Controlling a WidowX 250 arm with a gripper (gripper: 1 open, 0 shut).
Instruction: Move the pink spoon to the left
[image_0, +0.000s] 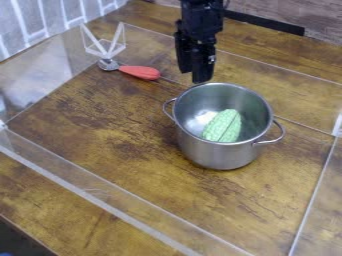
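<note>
Hanging tool (198, 76): points down over the counter (107, 130); opening unclear, nothing visibly held
Spoon (140, 72): left of tool, apart

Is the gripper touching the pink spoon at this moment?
Apart. In the camera view, the gripper hangs to the right of the pink spoon, and bare wooden table shows between them.

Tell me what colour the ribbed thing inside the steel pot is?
Green ribbed item, seen clearly in the camera view, inside the steel pot.
</note>
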